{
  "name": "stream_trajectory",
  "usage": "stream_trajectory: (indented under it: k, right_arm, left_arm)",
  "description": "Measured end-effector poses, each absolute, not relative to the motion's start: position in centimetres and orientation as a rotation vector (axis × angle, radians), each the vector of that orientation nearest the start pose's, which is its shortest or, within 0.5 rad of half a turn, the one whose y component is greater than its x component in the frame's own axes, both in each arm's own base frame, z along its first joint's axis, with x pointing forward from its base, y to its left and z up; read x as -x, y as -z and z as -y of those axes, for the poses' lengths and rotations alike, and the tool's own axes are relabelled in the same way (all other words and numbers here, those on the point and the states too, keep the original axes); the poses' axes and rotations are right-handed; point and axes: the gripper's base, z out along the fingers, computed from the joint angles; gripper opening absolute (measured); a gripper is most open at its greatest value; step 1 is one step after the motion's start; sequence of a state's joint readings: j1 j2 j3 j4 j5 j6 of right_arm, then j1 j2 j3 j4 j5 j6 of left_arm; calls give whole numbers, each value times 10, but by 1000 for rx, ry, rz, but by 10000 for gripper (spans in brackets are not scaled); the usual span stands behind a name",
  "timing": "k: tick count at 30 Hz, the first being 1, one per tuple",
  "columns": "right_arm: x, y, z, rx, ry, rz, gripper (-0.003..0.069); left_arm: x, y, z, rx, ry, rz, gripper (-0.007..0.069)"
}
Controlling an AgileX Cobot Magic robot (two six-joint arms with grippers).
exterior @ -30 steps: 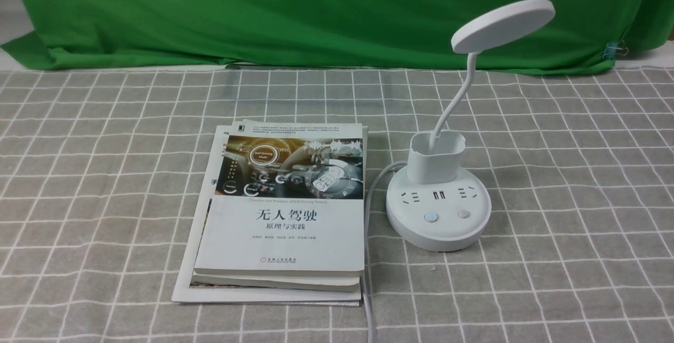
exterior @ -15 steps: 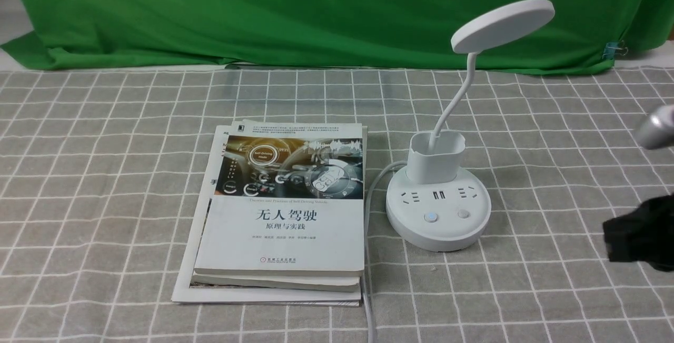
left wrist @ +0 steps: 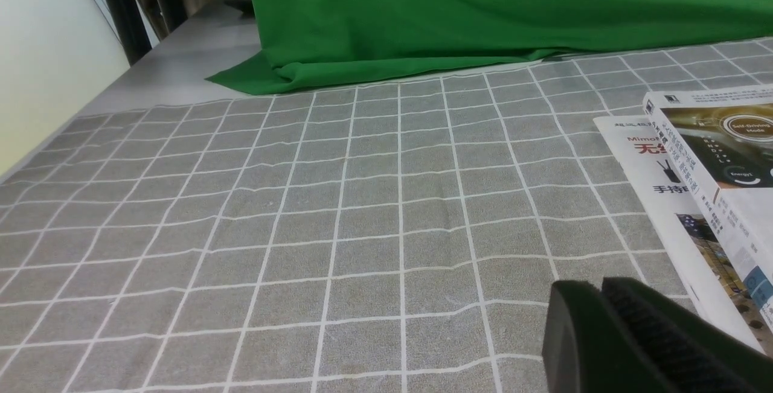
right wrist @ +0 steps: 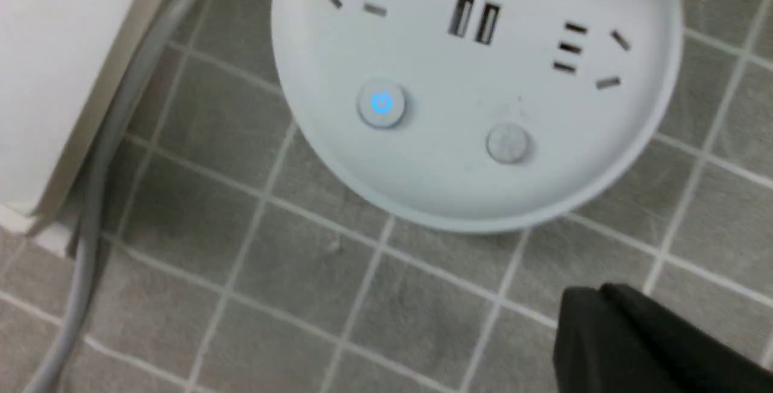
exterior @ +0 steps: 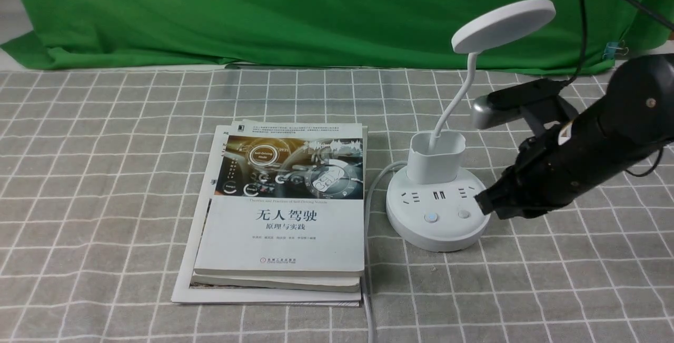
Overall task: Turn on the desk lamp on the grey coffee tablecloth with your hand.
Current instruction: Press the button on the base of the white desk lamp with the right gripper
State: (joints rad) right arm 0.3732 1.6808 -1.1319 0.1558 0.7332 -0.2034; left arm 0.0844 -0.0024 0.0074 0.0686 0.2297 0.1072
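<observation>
The white desk lamp (exterior: 437, 211) stands on the grey coffee tablecloth (exterior: 105, 174) at the right, its disc head (exterior: 503, 24) raised on a thin neck above the pen cup. Its round base shows in the right wrist view (right wrist: 477, 91), with a blue-lit button (right wrist: 381, 104) and a plain grey button (right wrist: 509, 142). My right gripper (exterior: 482, 203) is shut, its tip at the right edge of the base, near the grey button; it also shows in the right wrist view (right wrist: 589, 302). My left gripper (left wrist: 595, 290) is shut and empty, over bare cloth beside the books.
A stack of books (exterior: 284, 206) lies left of the lamp. The lamp's grey cord (exterior: 368, 211) runs between books and base toward the front edge. A green backdrop cloth (exterior: 316, 11) hangs at the back. A silver-tipped part (exterior: 487, 111) sits above my right gripper.
My right arm has come in from the right edge and moved left to the lamp base. The lamp and books have not moved.
</observation>
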Motion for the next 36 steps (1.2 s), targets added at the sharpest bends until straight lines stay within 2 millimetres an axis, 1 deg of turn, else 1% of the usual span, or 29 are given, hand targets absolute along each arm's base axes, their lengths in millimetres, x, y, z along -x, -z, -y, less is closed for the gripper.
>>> stream_trajectory:
  k: [4,7,10,17,21,23,29,31,36]
  right_arm:
    - [-327,-212,-142,660,-279,-2700,35]
    - [-335,-205,-146,664,-287,-2709,35]
    - [-337,-201,-147,662,-286,-2709,35]
    - [-342,-202,-148,650,-285,-2677,35]
    - [-345,-190,-150,651,-280,-2702,35]
    - [-349,-178,-151,650,-281,-2732,35]
    - [-350,-178,-151,649,-283,-2732,35]
    - [-349,-182,-151,648,-284,-2724,35]
    - [-339,-202,-148,660,-295,-2714,35]
  left_arm:
    - [-55,-190,-6,-66,-205,-1721,19]
    - [-55,-190,-6,-66,-205,-1721,19]
    - [-55,-190,-6,-66,-205,-1721,19]
    - [-55,-190,-6,-66,-205,-1720,19]
    - [-55,-190,-6,-66,-205,-1720,19]
    - [-55,-190,-6,-66,-205,-1720,19]
    - [-55,-190,-6,-66,-205,-1720,19]
    - [-55,-190,-6,-65,-204,-1720,19]
    - [-55,-190,-6,-66,-205,-1720,19]
